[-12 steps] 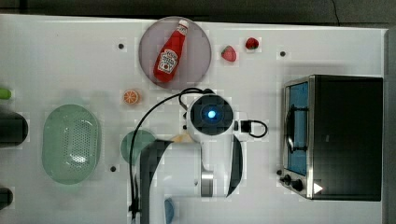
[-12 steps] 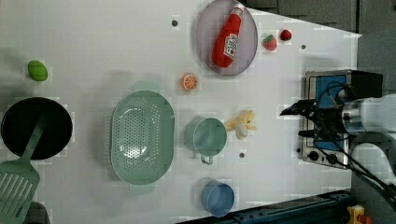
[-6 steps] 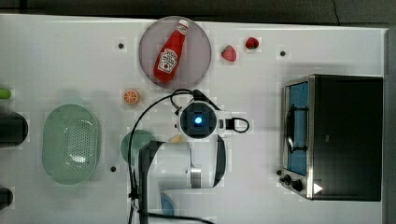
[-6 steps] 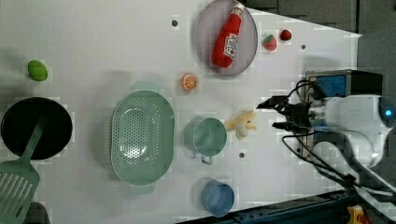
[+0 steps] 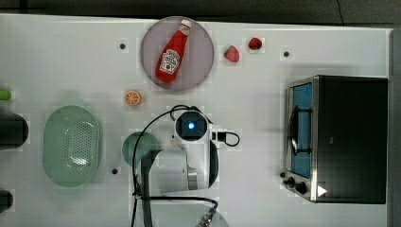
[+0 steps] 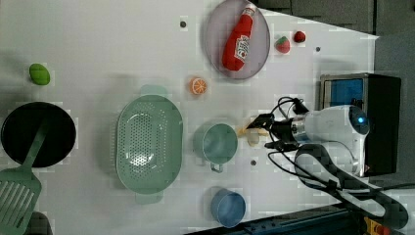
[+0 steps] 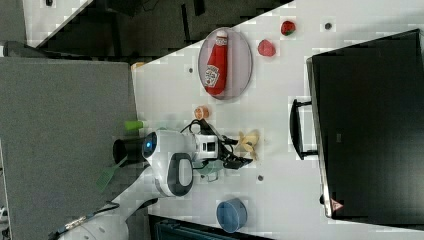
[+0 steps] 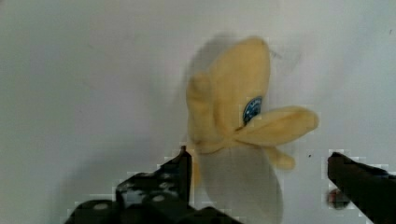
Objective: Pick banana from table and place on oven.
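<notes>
The banana (image 8: 233,116) is a pale yellow peeled toy with a blue sticker, lying flat on the white table (image 5: 56,56). My gripper (image 8: 259,172) is open just above it, with one black finger on each side of its lower, whitish end, and holds nothing. In the left view the gripper (image 6: 264,133) hovers right at the banana (image 6: 252,134), beside the teal cup. The right view shows the banana (image 7: 248,141) just off the fingertips (image 7: 242,161). The oven (image 5: 350,137) stands shut at the top view's right, its black top bare.
A ketchup bottle (image 5: 171,52) lies on a grey plate (image 5: 198,66), with two strawberries (image 5: 231,53) beside it. An orange slice (image 5: 133,98), a green colander (image 5: 71,145), a teal cup (image 6: 219,143), a blue cup (image 6: 228,207), a black pan (image 6: 36,133) and a spatula (image 6: 18,196) are around.
The arm has swung away from the oven side toward the top view's left and come down over the banana. The fingers stayed open throughout.
</notes>
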Robot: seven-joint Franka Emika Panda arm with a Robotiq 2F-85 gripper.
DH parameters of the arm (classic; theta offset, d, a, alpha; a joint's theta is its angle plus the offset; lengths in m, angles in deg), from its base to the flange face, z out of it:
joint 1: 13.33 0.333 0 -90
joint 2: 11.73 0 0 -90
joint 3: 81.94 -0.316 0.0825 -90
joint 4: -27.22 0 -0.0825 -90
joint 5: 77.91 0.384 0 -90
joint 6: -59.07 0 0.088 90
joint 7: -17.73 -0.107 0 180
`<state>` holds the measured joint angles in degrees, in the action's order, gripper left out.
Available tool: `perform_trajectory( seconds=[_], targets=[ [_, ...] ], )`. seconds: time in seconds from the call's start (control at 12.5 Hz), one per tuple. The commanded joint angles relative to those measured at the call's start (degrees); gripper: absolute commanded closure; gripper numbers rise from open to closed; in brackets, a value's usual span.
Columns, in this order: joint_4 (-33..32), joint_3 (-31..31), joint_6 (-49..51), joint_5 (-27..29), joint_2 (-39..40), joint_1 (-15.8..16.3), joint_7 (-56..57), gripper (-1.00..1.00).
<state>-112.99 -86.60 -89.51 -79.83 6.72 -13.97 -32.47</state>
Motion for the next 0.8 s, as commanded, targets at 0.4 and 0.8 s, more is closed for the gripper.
perform_trajectory(
  seconds=[0.4, 0.8],
  targets=[
    [1.1, -0.2, -5.4, 0.5, 1.6, 0.3, -4.4, 0.05],
    [1.1, -0.3, -5.6, 0.5, -0.1, 0.3, -4.4, 0.5]
  ],
)
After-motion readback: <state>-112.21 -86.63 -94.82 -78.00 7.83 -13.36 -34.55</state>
